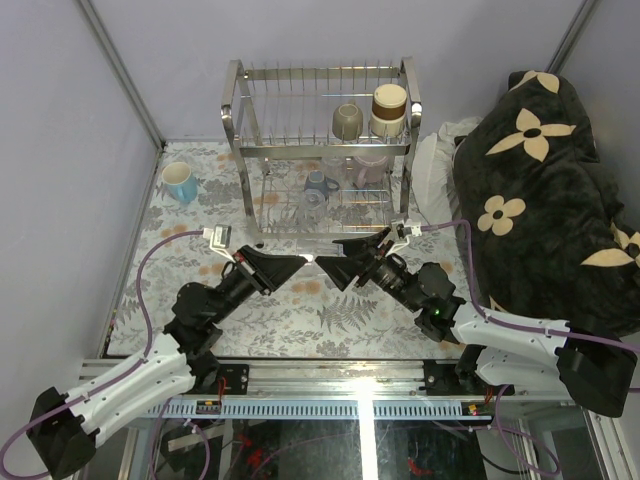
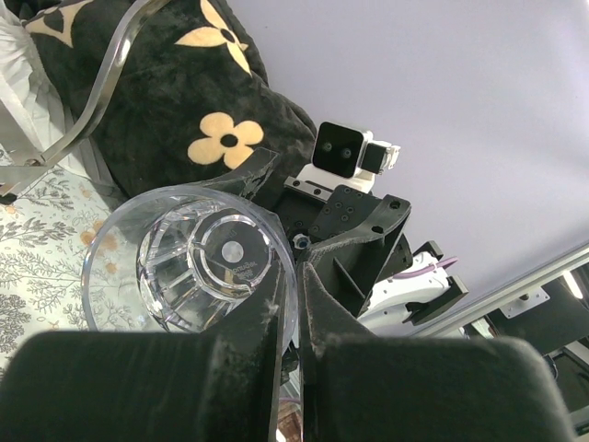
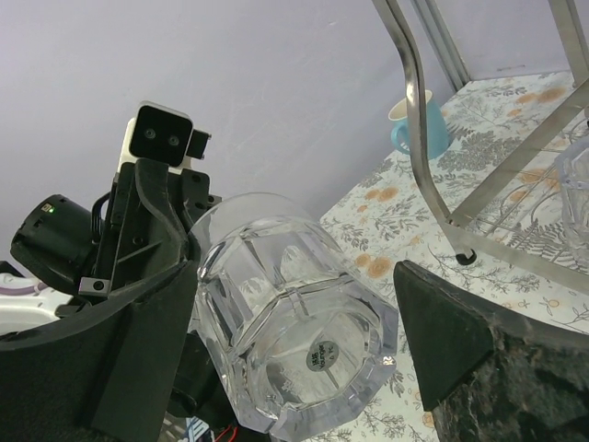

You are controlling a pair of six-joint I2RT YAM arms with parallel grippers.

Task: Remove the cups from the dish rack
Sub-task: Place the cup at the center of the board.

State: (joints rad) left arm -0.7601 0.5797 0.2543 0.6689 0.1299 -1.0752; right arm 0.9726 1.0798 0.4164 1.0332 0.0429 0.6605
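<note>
The left gripper point(image 2: 293, 296) has its fingers point(image 2: 235, 354) pinched tight on the rim wall of a clear glass point(image 2: 198, 267), one finger inside the mouth and one outside. The glass lies on its side in the air, with its thick base pointing at the other arm.

The right gripper point(image 3: 294, 276) stands wide around the base end of the same glass. Its finger point(image 3: 442, 331) at 3 o'clock of the glass is clearly apart from it. Whether the finger at 9 o'clock touches the wall, I cannot tell.

In the top view the two grippers meet tip to tip above the table point(image 1: 300, 320). This is at 6 o'clock of the rack point(image 1: 232, 112), just in front of its lower tier. The left arm reaches in from 8 o'clock and the right arm from 4 o'clock.

On the rack's upper tier an olive mug point(image 1: 347, 121) stands with a brown-and-cream cup point(image 1: 389, 108) just beside it at 3 o'clock. On the lower tier are a lilac mug point(image 1: 370, 168), a grey-blue cup point(image 1: 320, 185) and a second glass point(image 1: 312, 206), close together.

A blue mug point(image 1: 181, 183) stands upright on the table at 9 o'clock of the rack, well apart from it. At 3 o'clock of the rack lies a black blanket point(image 1: 540, 180) with cream flowers.
</note>
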